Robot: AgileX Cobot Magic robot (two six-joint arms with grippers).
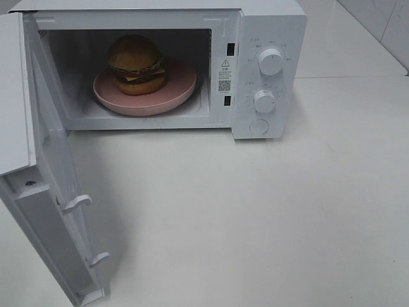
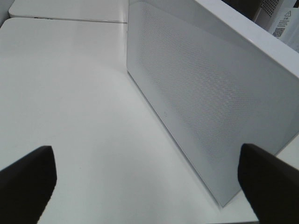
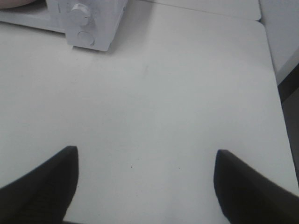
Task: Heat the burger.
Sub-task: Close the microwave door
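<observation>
Microwave [image 1: 268,70], high view: I lose its top at the upper edge, and the open door [image 1: 51,192] runs off the left and lower edges. Plate [image 1: 182,86]: rear rim hidden behind the burger [image 1: 135,61]. Sticker [image 1: 224,75] and the markings round the upper knob [image 1: 271,61] and lower knob [image 1: 264,100]: too small for me to read. Left gripper [image 2: 147,170]: only two dark fingertips [image 2: 28,184] show, the rest clipped by the frame. A label [image 2: 281,25] at the frame's edge is clipped and illegible. Right gripper [image 3: 147,170]: fingertips [image 3: 44,186] only. The microwave there is cut by the frame, and I cannot identify a pink sliver [image 3: 18,3] beside it.
</observation>
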